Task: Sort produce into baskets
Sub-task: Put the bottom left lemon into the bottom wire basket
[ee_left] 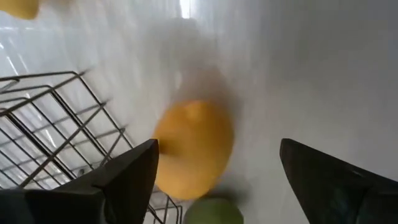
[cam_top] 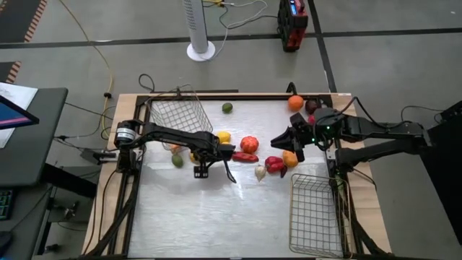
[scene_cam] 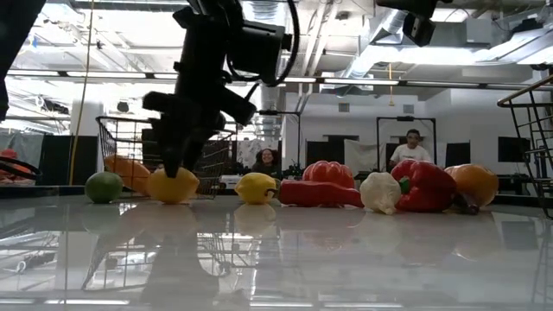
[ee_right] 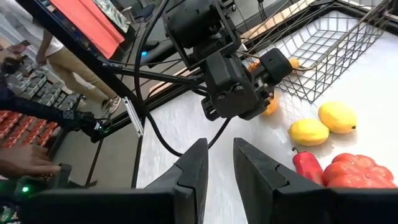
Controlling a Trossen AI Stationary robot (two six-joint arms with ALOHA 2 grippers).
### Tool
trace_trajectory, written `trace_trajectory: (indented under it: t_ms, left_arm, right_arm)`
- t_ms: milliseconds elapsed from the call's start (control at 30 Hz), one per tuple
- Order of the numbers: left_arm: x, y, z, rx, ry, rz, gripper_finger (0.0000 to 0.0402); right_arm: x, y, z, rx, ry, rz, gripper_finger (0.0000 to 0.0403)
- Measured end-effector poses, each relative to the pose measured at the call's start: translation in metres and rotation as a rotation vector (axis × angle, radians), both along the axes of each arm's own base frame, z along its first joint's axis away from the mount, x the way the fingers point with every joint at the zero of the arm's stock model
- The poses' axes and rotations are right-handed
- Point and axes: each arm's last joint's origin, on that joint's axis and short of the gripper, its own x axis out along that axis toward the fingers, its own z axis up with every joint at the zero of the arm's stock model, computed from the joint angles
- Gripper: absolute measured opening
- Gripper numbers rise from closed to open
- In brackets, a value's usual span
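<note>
The left gripper (ee_left: 217,180), fingers wide open, stands over an orange-coloured fruit beside the left basket (cam_top: 177,114); next it must close. The right gripper (ee_right: 219,171) waits, partly open and empty.

Couldn't make out much in the left wrist view: whole shot smeared, orange-coloured fruit (ee_left: 194,149) soft at the edges, green lime (ee_left: 214,211) chopped off by the frame, wire basket (ee_left: 50,130) cut off too. A yellow blob (ee_left: 18,6) clipped at the corner (no telling which fruit). From the low camera, orange thing (scene_cam: 128,171) half buried behind the fruit under the gripper. Second basket (scene_cam: 537,142) barely poked in at the edge.
</note>
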Motion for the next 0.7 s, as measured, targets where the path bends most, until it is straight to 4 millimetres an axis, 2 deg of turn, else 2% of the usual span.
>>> trace_trajectory:
  t_ms: [100,200,267,367,600,700]
  left_arm:
    - [-0.001,-0.002,0.0,-0.011,0.02,-0.061,0.0319]
    - [-0.001,-0.008,0.0,-0.034,0.04,-0.237,0.0312]
    - [0.0,-0.011,0.0,0.015,0.055,-0.306,0.0308]
    - [0.0,-0.012,0.0,0.098,0.07,-0.339,0.0306]
    - [-0.004,-0.027,0.006,0.067,0.091,-0.467,0.0306]
    - [-0.001,-0.032,0.015,0.024,0.061,-0.369,0.0306]
  right_arm:
    - [0.0,0.001,0.0,0.0,0.0,0.006,0.0105]
    - [0.0,0.001,0.0,0.001,0.0,0.006,0.0105]
    - [0.0,0.001,0.0,0.005,0.001,0.005,0.0105]
    - [0.0,0.001,0.0,0.01,0.001,0.003,0.0105]
    - [0.0,0.001,0.0,0.022,0.002,-0.002,0.0105]
    - [0.0,0.001,0.0,0.025,0.002,-0.007,0.0105]
